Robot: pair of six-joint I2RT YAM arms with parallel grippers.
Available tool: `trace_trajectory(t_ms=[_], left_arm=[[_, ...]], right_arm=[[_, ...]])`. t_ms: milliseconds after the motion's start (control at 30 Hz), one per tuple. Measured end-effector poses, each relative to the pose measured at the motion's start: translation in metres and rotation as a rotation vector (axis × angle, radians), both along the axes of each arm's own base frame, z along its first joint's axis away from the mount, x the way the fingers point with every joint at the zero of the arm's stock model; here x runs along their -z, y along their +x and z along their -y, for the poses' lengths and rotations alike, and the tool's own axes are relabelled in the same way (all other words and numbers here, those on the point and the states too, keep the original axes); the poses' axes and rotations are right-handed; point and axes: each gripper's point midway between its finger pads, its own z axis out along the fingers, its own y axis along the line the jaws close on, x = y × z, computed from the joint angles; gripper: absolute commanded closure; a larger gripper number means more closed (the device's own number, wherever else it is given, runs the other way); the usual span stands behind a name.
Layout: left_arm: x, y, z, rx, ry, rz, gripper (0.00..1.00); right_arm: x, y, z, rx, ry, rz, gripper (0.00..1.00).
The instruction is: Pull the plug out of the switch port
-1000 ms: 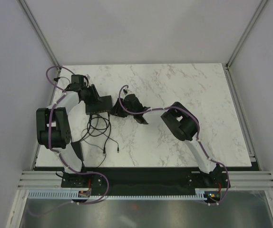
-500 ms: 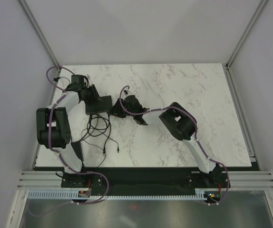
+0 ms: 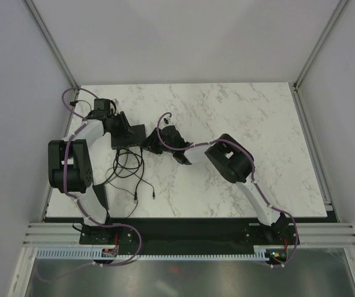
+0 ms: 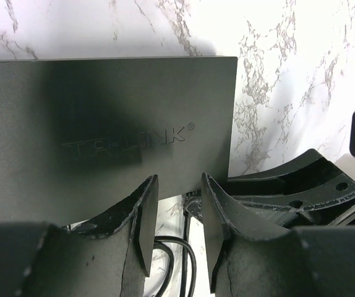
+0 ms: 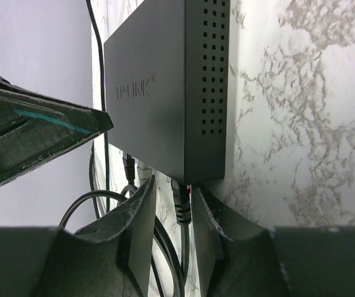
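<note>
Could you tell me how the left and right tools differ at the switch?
The left tool overlaps the switch on its logo face, fingers empty; the right tool flanks a plug at the port edge, grip unclear. The left tool reaches from the switch's left, the right tool from its right. Both have fingers apart.

We see a switch (image 4: 103, 124) cased in smooth matt black, a smooth white marble-look table (image 4: 289, 74), rough, scuffed black gripper fingers (image 4: 131, 238) and slightly shiny black rubbery cables (image 5: 165, 250).
</note>
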Motion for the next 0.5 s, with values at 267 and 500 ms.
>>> trace_trajectory(t_ms=[267, 500], left_arm=[[0.0023, -0.0022, 0.0013, 0.003, 0.000, -0.006, 0.59], [0.0028, -0.0027, 0.0016, 0.004, 0.000, -0.008, 0.59]], right_arm=[[0.0025, 0.0028, -0.0028, 0.048, 0.016, -0.037, 0.71], [0.0050, 0.0035, -0.0042, 0.062, 0.010, -0.044, 0.83]])
